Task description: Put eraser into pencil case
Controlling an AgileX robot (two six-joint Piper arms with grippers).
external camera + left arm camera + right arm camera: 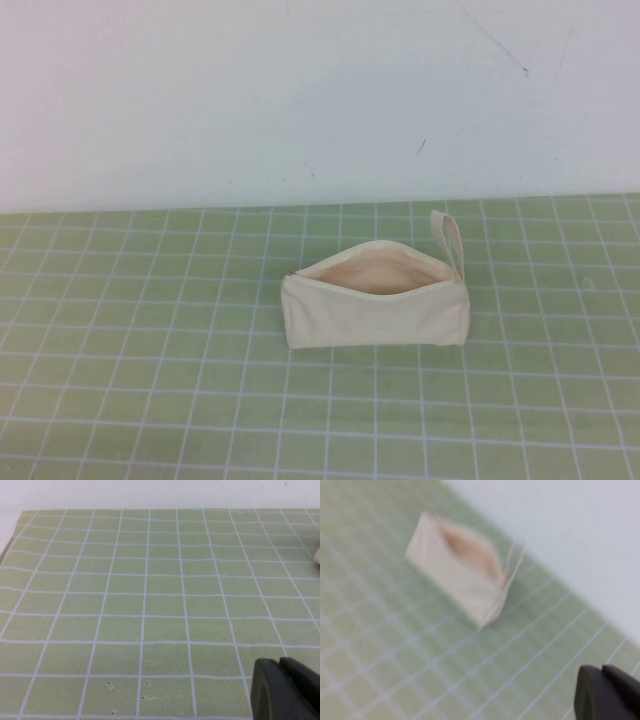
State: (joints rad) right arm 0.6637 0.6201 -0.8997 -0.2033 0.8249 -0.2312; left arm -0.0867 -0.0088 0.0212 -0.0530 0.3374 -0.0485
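The pencil case (375, 305) is a cream-white pouch lying on the green grid mat, zip open, peach lining showing, loop strap (450, 240) at its right end. It also shows in the right wrist view (460, 577), some way off from my right gripper (602, 669), which is shut and empty above the mat. My left gripper (282, 666) is shut and empty over bare mat. Neither gripper shows in the high view. The eraser does not show in any view.
The green grid mat (150, 380) covers the table up to a white wall (300, 90) behind the pouch. A small pale edge (317, 555) shows at the border of the left wrist view.
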